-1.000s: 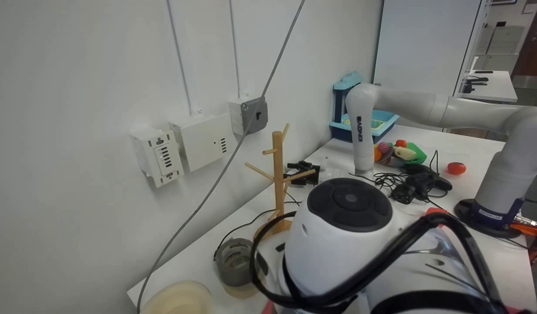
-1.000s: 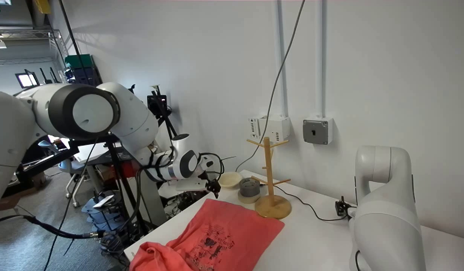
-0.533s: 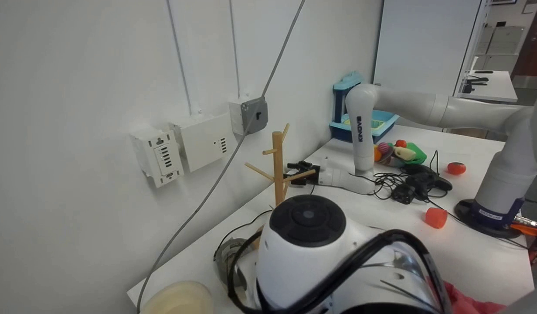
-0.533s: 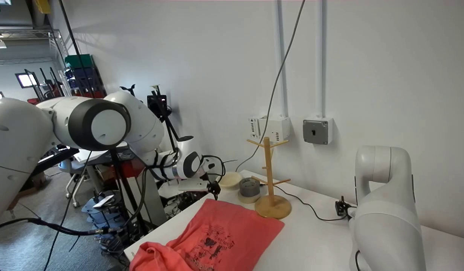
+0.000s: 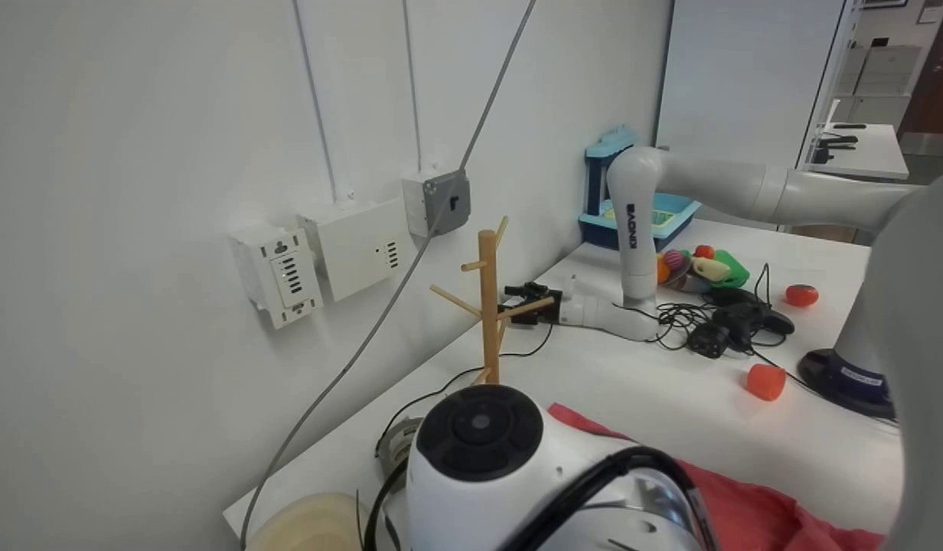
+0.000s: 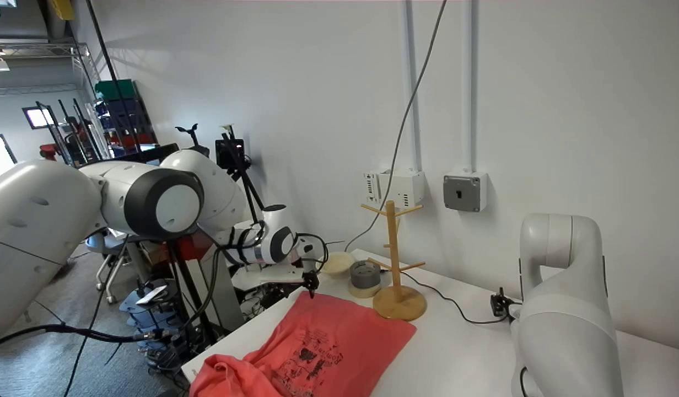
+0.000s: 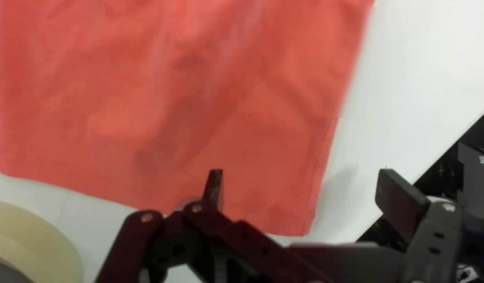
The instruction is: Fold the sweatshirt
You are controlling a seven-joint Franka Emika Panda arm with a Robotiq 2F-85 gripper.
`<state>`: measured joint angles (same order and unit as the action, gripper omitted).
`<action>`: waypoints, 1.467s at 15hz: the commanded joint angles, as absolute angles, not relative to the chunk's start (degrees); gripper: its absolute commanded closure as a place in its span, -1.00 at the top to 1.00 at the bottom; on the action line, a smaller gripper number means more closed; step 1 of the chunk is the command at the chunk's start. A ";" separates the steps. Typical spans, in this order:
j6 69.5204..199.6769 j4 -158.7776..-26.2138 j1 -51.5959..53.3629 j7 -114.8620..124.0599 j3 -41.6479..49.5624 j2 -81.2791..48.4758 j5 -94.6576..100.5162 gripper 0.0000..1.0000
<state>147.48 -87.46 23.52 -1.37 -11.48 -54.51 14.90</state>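
The coral-red sweatshirt (image 6: 339,342) lies mostly flat on the white table, dark print up, bunched at its near left end in an exterior view. In an exterior view, part of it shows behind the arm (image 5: 735,505). In the wrist view it fills the upper left (image 7: 108,98), one corner lying between the fingers. My gripper (image 7: 300,173) is open and empty, fingers wide apart. The left finger is over the fabric, the right one past its side edge. In an exterior view my gripper (image 6: 311,284) hangs at the sweatshirt's far left corner; I cannot tell if it touches.
A wooden stand (image 6: 393,259) stands at the sweatshirt's far edge. Beside it are a grey tape roll (image 6: 365,273) on a tan ring (image 7: 41,243), and a pale bowl (image 6: 337,263). A Kinova arm (image 5: 634,222), cables and toy food are further along the table.
My arm has swung toward the left and lower in an exterior view, uncovering more red fabric. The gripper has come slightly down and left at the sweatshirt's corner. The sweatshirt has not visibly moved.
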 commanded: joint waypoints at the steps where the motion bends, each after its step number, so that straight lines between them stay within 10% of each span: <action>1: 143.98 -81.34 23.69 -4.48 -11.53 -58.01 13.33 0.91; 6: 141.95 -77.46 23.76 -5.31 -11.47 -60.73 13.22 0.71; 16: 140.49 -76.86 24.30 -3.87 -10.26 -60.29 13.78 -1.00; 22: 147.21 -91.00 23.27 1.20 -9.65 -51.61 15.97 -0.98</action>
<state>142.71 -80.87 23.52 -1.82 -10.66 -57.98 15.25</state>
